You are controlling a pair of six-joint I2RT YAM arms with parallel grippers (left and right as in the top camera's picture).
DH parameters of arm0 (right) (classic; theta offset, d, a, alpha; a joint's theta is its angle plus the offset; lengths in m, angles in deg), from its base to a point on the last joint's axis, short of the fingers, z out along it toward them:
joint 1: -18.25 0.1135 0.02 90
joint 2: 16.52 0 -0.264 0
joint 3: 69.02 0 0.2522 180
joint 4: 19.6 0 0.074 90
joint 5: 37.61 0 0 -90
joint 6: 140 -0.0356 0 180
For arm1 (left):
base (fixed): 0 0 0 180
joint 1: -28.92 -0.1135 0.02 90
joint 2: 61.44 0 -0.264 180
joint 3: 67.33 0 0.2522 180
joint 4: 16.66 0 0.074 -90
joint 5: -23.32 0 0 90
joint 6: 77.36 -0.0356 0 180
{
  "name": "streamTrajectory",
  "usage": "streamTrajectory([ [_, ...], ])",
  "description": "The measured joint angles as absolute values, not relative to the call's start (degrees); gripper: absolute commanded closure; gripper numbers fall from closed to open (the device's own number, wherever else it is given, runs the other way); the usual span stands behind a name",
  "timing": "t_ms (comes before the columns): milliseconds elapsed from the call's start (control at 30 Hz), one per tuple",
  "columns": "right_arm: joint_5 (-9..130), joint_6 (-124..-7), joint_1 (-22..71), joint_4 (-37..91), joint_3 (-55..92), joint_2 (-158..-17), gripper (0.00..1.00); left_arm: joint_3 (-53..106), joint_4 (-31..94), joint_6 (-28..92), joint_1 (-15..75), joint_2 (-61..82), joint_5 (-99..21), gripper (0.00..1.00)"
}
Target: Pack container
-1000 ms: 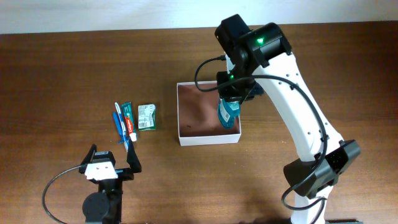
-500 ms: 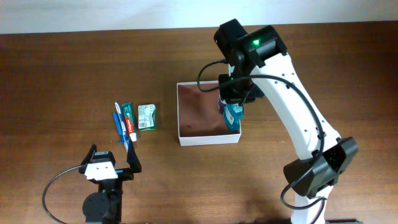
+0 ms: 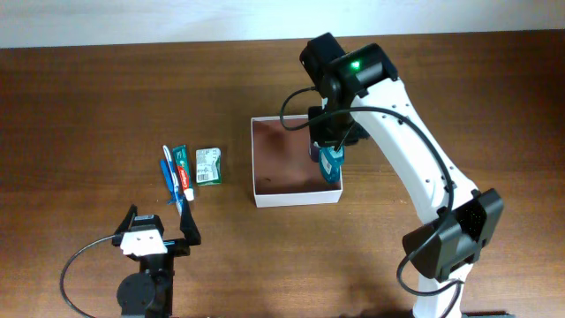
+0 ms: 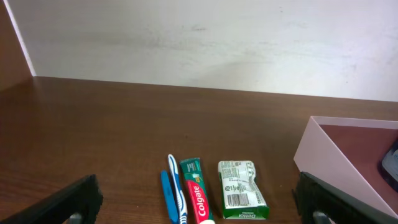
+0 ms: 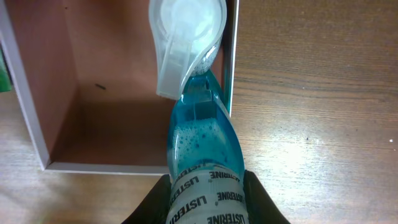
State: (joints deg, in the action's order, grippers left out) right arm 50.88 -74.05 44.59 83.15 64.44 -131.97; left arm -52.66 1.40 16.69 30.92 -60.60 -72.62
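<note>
Container first: the shallow square open-top box with thin white walls and a reddish-pink inside (image 3: 282,163) sits on the dark brown wooden tabletop (image 3: 88,106), about mid-width and a little to the far side. From my left wrist view its pale left wall (image 4: 336,155) shows at the right edge.

My right tool (image 3: 328,146) is over the box's right side, clamped on a clear blue mouthwash bottle. In the right wrist view the bottle (image 5: 202,149) runs away from the tool (image 5: 205,208) with its base end leading, the dark fingers (image 5: 152,199) pressed against either side of the labelled cap. The base lies over the pink floor (image 5: 106,74), just inside the right wall. Whether the base touches the floor, I cannot tell.

Left of the box, well apart from it, four things lie side by side: a small green-and-white packet (image 3: 208,165) nearest the box, then a green-and-red toothpaste tube (image 3: 183,170), then a blue-and-white toothbrush (image 3: 168,177) touching the tube, then a blue thing beyond the toothbrush.

My left tool (image 3: 161,223) rests nearer than these, its fingers (image 4: 71,200) spread wide apart and holding nothing.
</note>
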Motion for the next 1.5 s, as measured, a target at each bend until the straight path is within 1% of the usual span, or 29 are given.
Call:
streamTrajectory([
  [500, 50.7, -74.0, 44.6, 79.3, 59.2, -132.0, 0.77, -52.7, 1.4, 16.7, 30.9, -60.6, -72.6, 0.01],
  [533, 50.7, -74.0, 44.6, 79.3, 59.2, -132.0, 0.71, -52.7, 1.4, 16.7, 30.9, -60.6, -72.6, 0.01],
  [600, 50.5, -74.1, 44.6, 79.3, 59.1, -132.0, 0.63, -52.7, 1.4, 16.7, 30.9, -60.6, -72.6, 0.01],
  [700, 50.0, -74.1, 44.6, 79.3, 59.1, -132.0, 0.6, -52.7, 1.4, 16.7, 30.9, -60.6, -72.6, 0.01],
  [967, 49.8, -74.0, 44.6, 79.6, 59.4, -132.0, 0.59, -52.7, 1.4, 16.7, 30.9, -60.6, -72.6, 0.01],
  [1067, 49.8, -74.0, 44.5, 80.7, 62.1, -132.0, 0.59, -52.7, 1.4, 16.7, 30.9, -60.6, -72.6, 0.01],
  [1300, 49.7, -72.6, 43.0, 85.3, 73.9, -132.0, 0.59, -52.7, 1.4, 16.7, 30.9, -60.6, -72.6, 0.01],
  [1500, 46.5, -70.7, 42.6, 88.1, 78.2, -132.0, 0.6, -52.7, 1.4, 16.7, 30.9, -60.6, -72.6, 0.01],
])
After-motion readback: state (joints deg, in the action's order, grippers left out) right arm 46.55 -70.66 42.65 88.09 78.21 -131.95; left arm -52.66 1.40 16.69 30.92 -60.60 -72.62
